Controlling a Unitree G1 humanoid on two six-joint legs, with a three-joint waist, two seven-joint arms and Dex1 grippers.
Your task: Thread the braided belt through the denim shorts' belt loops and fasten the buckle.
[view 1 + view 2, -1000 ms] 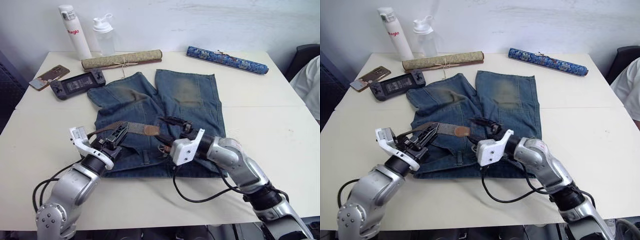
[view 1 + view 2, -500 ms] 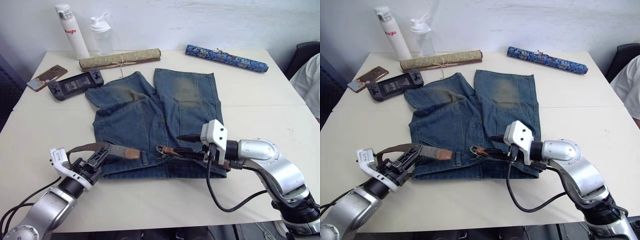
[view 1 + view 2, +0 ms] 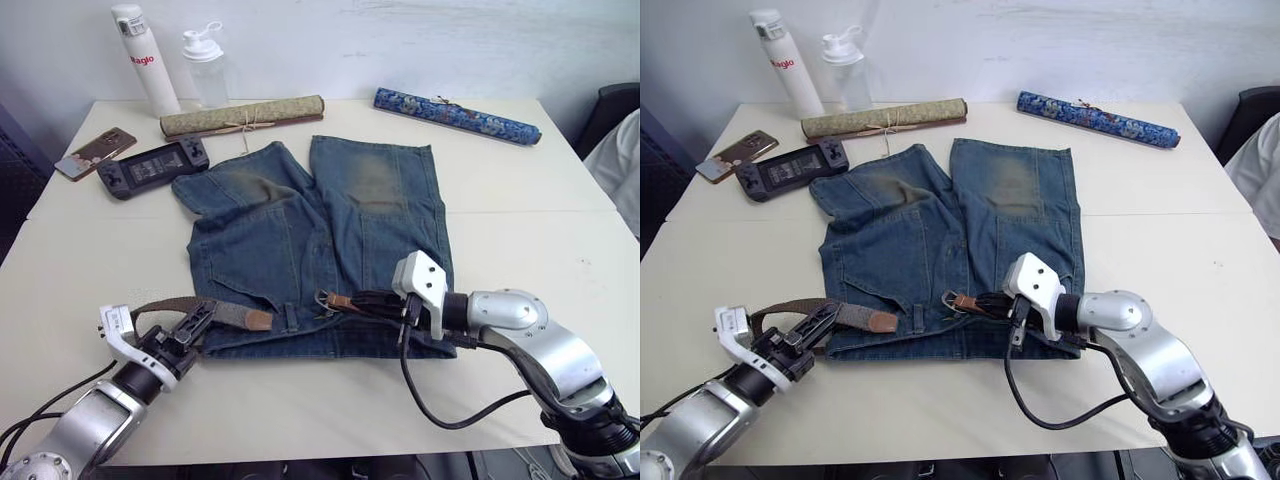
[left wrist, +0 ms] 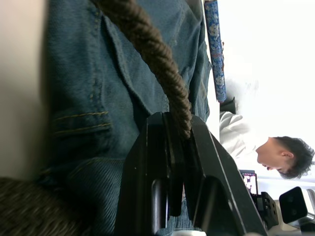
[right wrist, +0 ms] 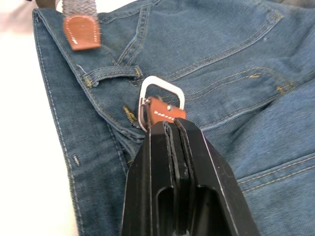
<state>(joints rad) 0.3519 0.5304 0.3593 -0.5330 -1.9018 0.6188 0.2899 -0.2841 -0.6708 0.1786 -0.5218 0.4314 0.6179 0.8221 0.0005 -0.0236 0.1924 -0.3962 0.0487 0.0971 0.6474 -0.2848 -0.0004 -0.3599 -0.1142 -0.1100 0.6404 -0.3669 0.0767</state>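
Denim shorts (image 3: 320, 240) mid-table (image 3: 520, 250); braided belt (image 3: 215, 312) across waistband.

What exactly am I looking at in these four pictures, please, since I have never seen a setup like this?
This is a two-armed humanoid robot working at a white table. The two wide pictures come from a stereo camera on its head, looking down over its arms. The two close pictures come from cameras on its wrists, looking along each gripper's black fingers.

On the table lie denim shorts, and along their waistband a braided belt. The left gripper is closed on the woven strap. The right gripper is closed on the brown tab behind the silver buckle, next to a belt loop.

At the far edge are an olive scroll, a blue scroll, two bottles, a phone and a game console. A person sits to the side.
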